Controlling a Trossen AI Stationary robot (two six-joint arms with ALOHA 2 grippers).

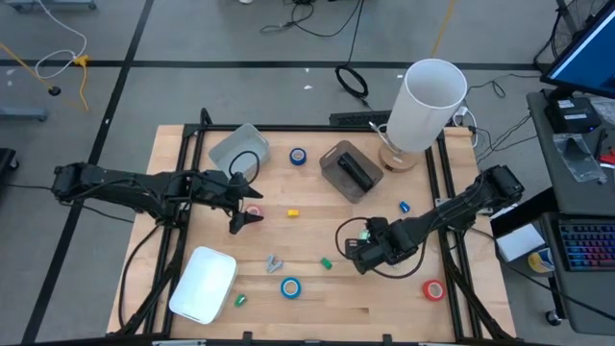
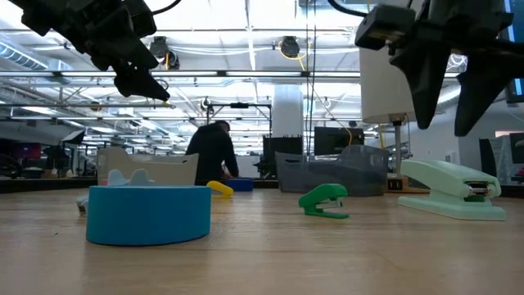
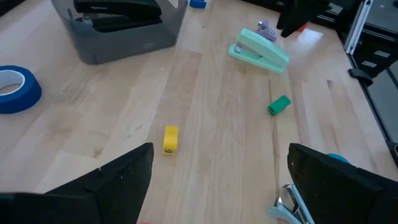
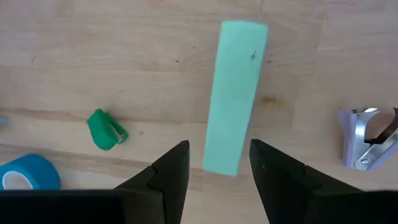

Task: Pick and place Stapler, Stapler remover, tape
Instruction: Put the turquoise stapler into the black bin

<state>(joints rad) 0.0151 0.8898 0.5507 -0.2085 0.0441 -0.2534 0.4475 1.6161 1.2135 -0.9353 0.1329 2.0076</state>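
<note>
Wooden table point(image 1: 317, 298): scattered tape point(image 1: 290, 286), small staplers.

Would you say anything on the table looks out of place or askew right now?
Nothing stands out as spilled or damaged. The mint stapler lies flat under the open right gripper, and the tape rolls and small staplers are simply scattered.

The right hand point(image 1: 357, 252) hides most of the mint stapler point(image 4: 235, 96) from above.

table point(image 1: 317, 288): pale matt wood | stapler point(image 4: 235, 96): smooth mint plastic | tape point(image 2: 148, 214): matt blue
</note>
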